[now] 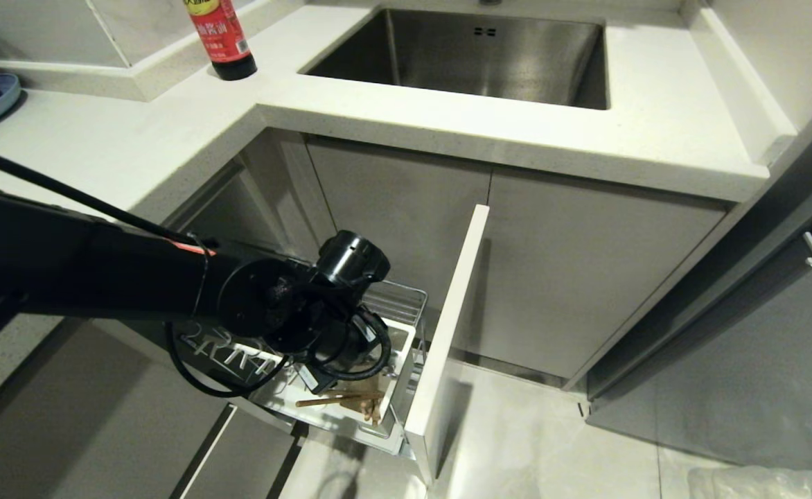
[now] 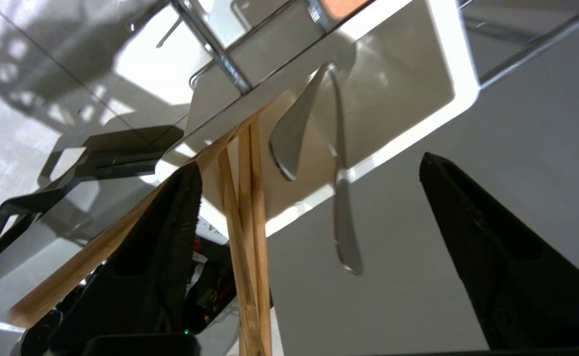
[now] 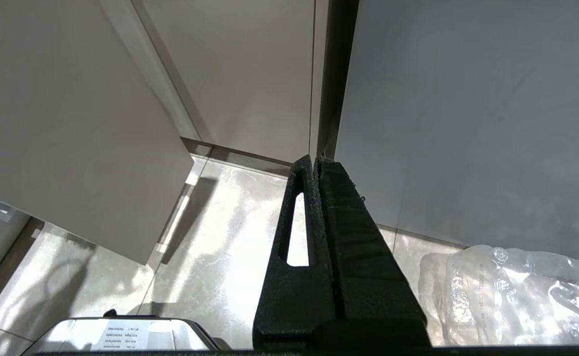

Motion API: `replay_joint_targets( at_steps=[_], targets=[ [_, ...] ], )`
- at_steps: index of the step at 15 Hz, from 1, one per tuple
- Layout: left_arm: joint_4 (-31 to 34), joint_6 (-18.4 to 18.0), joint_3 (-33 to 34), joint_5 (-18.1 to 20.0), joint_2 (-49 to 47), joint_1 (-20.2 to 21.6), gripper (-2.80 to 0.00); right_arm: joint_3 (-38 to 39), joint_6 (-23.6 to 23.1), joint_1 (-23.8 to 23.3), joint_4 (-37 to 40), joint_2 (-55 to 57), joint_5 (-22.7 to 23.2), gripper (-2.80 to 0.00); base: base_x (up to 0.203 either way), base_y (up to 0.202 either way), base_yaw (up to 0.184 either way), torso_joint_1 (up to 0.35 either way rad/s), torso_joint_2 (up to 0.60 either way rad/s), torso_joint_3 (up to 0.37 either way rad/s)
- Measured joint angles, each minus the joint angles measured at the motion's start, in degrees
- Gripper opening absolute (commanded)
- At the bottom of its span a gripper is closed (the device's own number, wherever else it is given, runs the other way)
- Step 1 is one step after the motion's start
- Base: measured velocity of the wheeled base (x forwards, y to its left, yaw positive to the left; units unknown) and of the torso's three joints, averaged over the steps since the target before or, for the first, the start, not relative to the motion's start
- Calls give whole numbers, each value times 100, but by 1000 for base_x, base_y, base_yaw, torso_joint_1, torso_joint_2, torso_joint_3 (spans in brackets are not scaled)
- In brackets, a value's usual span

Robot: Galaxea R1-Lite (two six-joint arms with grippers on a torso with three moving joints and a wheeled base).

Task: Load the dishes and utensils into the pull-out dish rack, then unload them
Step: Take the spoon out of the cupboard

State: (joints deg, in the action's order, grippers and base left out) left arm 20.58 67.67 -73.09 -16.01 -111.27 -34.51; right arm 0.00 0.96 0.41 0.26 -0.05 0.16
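The left gripper (image 2: 309,198) hangs low over the white utensil caddy (image 2: 460,74), its two black fingers (image 2: 171,232) spread wide and pinching nothing. Between them stand the wooden chopsticks (image 2: 250,232) and the silver spoon (image 2: 341,217), both leaning inside the caddy with their upper ends pointing up toward the wrist; one finger sits just beside the chopsticks, though whether they touch cannot be told. Upright storage like this seems meant to keep handles reachable from above. From the head view, the caddy sits in the pull-out dish rack (image 1: 399,298), drawn out under the table (image 1: 662,138) beside the steel sink (image 1: 475,55). The right gripper (image 3: 315,163) is parked near the floor, fingers pressed together, empty.
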Motion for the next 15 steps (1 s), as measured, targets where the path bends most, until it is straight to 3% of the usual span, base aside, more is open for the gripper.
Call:
replay_joint_targets(
  at_steps=[15],
  targets=[
    [-214,-30,-140,72,-486,194,0,0,0,-1,-2,0,0,-280,0,0,0,0,0,0]
  ],
)
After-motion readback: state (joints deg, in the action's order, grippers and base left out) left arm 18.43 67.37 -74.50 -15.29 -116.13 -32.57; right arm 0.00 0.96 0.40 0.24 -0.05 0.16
